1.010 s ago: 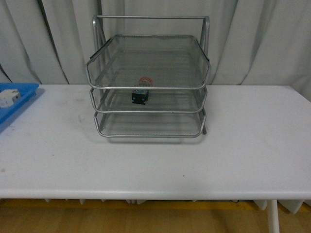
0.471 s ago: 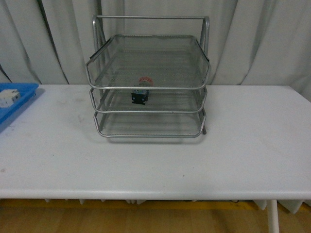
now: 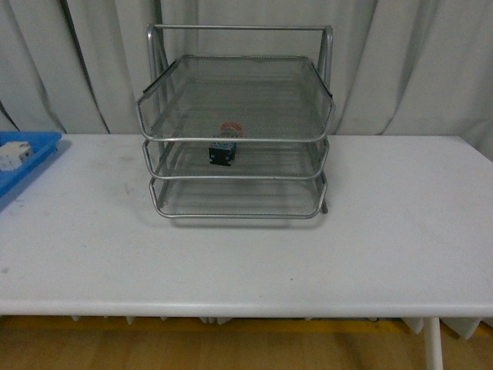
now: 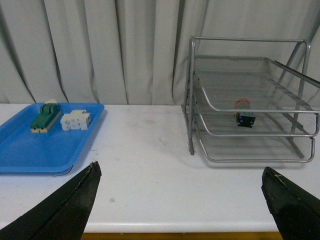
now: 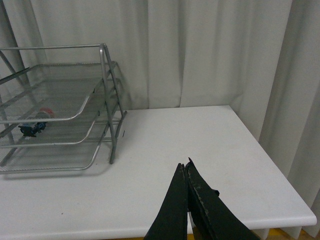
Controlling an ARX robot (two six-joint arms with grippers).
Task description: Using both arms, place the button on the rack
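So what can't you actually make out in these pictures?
- Button: small and veiled by the rack mesh in all views.
- White block: cut off by the front view's edge with the blue tray.
- Left claw: fingertips only, at the picture's edge.

Front faces rack (image 3: 235,131); both wrists view it sidelong.

Red-capped button (image 3: 224,146) — in silver rack's (image 3: 235,140) middle tier.

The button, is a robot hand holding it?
No. The button lies on the rack's middle tier. The left gripper is open and the right gripper shut, both empty.
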